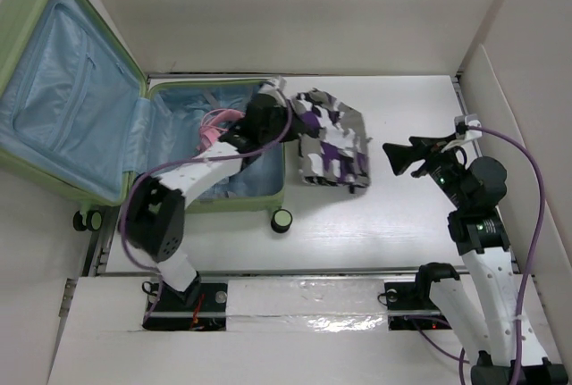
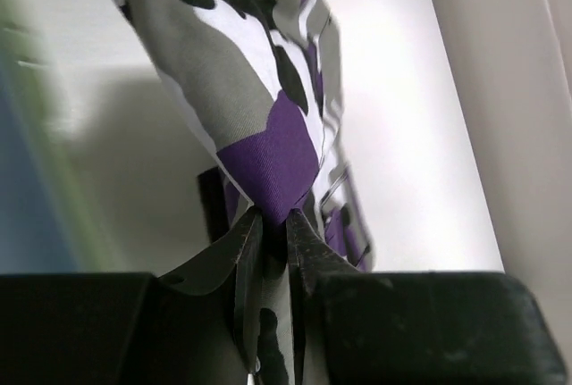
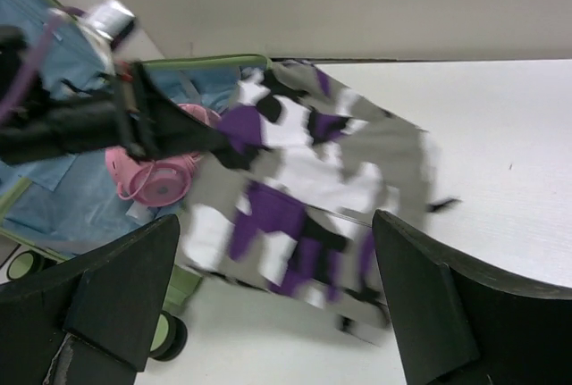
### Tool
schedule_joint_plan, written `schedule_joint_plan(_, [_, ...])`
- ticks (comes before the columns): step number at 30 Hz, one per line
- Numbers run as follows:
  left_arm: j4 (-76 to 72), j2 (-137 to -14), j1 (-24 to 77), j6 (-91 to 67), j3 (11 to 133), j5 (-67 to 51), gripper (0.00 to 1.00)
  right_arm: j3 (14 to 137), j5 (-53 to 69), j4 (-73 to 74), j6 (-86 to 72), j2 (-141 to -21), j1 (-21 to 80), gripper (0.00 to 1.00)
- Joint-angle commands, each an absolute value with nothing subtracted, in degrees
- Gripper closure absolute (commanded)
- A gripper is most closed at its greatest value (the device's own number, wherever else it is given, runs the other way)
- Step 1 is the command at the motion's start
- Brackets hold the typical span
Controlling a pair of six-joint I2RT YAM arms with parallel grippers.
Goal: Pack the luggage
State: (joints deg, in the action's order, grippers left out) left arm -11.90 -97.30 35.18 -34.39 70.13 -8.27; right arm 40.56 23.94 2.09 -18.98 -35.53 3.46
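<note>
The luggage (image 1: pixel 67 108), a light-green hard-shell case, lies open at the left end of the white table (image 1: pixel 402 215). Its blue-lined lid is thrown back to the far left and its base lies flat with a pink item (image 1: pixel 214 126) inside. A black caster wheel (image 1: pixel 281 220) shows at the near corner of the base.

The left gripper (image 2: pixel 273 224) reaches across the base with its jaws drawn narrow. They pinch a fold of a camouflage cloth (image 1: pixel 335 139) in grey, white, black and purple, which hangs just beside the right wall of the case and is lifted wholly off the table.

Further right, the right gripper (image 1: pixel 394 158) hangs above the table with its jaws spread wide, holding nothing and well apart from the cloth.

The case looks rigid and bulky, and its wheels could let it shift under a sideways push. The free rim of the lid seems the surest place to take hold when closing it. The cloth looks light and limp. It will likely sag and trail from a single pinch, so it should be lifted clear of the wall before it is lowered in beside the pink item.
</note>
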Motion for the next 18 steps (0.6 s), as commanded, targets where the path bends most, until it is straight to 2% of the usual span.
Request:
schedule_joint_plan(1, [-12.2, -84.9, 26.6, -32.1, 67.5, -6.6, 1.00, 41.0, 21.9, -1.0, -18.2, -34.2, 5.4, 0.06])
schedule_joint_plan(6, [-6.2, -77.6, 11.8, -29.4, 64.0, -7.7, 1.00, 40.6, 20.7, -0.1, -17.0, -33.5, 7.1, 0.05])
schedule_joint_plan(11, [-4.4, -76.0, -3.2, -28.4, 60.1, -16.3, 1.00, 40.3, 19.3, 1.9, -15.9, -32.7, 8.3, 0.05])
schedule_joint_plan(13, [-3.0, -75.9, -8.1, -26.6, 59.3, -15.3, 1.00, 40.1, 18.5, 2.1, -15.6, -32.7, 9.0, 0.05])
schedule_joint_plan(18, [-5.3, -74.3, -11.7, -28.2, 54.7, -11.3, 1.00, 39.8, 18.6, 2.0, -15.2, -33.2, 9.5, 0.05])
